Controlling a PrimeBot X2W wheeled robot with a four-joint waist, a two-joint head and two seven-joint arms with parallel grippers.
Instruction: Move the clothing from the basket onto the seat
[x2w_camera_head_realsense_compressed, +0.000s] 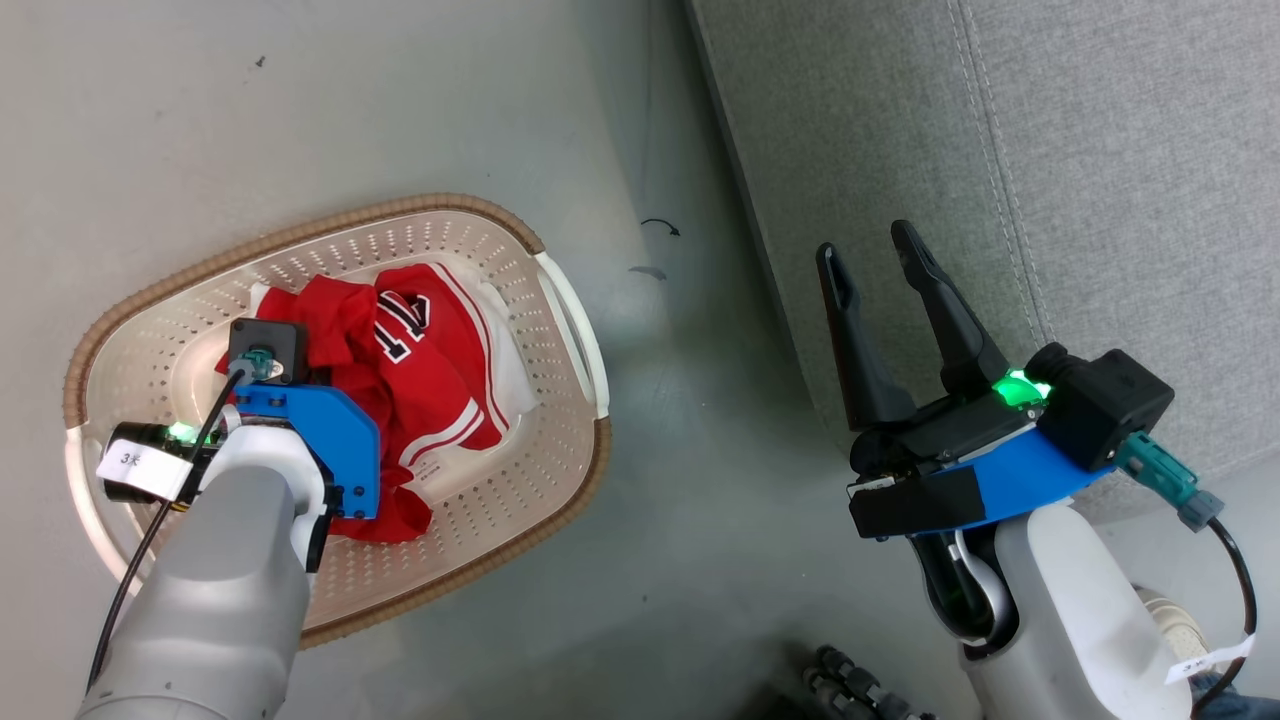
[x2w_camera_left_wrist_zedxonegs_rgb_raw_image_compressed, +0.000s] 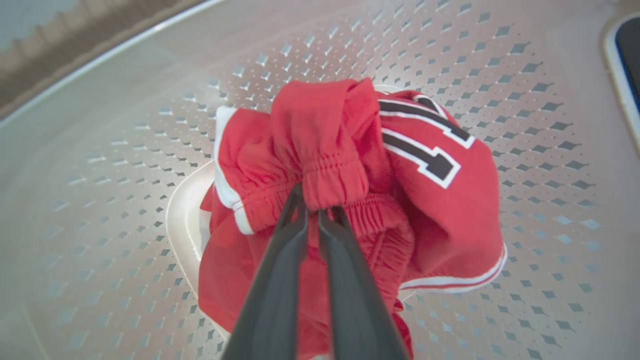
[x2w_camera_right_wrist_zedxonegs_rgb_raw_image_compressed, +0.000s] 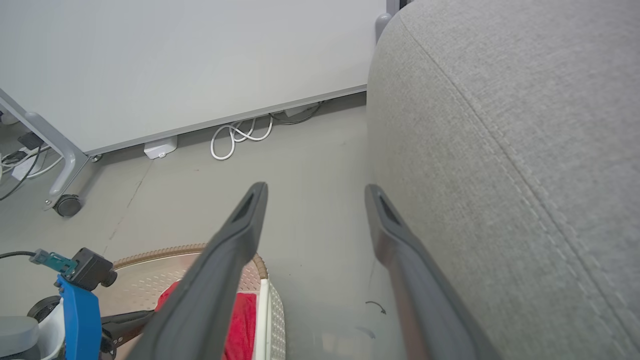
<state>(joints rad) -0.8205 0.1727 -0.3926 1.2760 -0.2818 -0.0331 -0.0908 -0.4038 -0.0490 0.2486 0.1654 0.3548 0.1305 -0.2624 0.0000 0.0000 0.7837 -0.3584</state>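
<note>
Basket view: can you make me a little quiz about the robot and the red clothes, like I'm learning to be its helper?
1. True or false: the right gripper is open and empty, beside the seat.
2. Where is the clothing? A) on the seat B) in the basket C) in the right gripper
3. Which gripper has its fingers pinched shut on the red fabric?

Key: 1 true. 2 B. 3 the left gripper.
</note>
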